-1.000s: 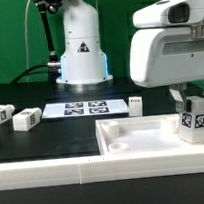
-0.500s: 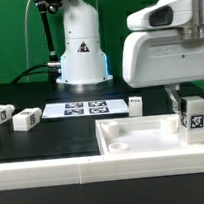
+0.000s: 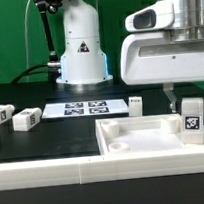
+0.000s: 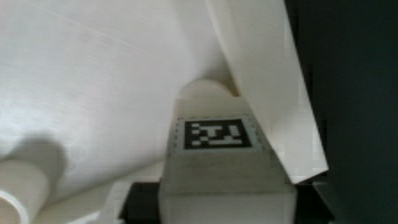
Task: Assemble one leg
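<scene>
My gripper is shut on a leg, a chunky white block with a square marker tag. It holds the leg upright over the large white panel, near the panel's corner at the exterior view's right. In the wrist view the leg shows between my dark fingers, its far end against the panel's surface beside a raised rim. I cannot tell whether it sits in a recess. Three more legs lie on the table: two at the left and one mid-table.
The marker board lies flat behind the panel. The robot's white base stands at the back, with cables at the exterior view's left. A rounded recess rim on the panel is close to the held leg.
The held leg has turned about its upright axis and stayed in about the same place. My gripper stays shut on it. The loose legs have not moved.
</scene>
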`<control>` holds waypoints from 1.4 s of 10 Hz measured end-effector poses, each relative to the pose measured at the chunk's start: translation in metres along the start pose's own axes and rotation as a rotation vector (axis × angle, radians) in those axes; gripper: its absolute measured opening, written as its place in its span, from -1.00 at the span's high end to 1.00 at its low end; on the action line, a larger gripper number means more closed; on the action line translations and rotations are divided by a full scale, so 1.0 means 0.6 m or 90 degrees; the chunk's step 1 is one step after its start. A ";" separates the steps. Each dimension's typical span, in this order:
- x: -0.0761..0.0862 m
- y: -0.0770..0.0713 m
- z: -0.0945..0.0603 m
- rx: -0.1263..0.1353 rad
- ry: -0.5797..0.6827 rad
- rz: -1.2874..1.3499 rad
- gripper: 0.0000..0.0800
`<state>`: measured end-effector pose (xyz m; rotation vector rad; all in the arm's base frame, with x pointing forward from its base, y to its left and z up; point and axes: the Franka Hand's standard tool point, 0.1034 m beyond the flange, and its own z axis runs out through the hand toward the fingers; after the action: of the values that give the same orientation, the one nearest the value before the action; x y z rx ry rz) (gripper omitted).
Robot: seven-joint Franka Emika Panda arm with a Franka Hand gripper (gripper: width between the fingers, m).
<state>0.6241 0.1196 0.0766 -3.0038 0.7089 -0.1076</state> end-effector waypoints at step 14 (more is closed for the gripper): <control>-0.002 0.002 0.001 0.003 -0.007 0.177 -0.61</control>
<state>0.6227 0.1190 0.0761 -2.8622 1.1110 -0.0794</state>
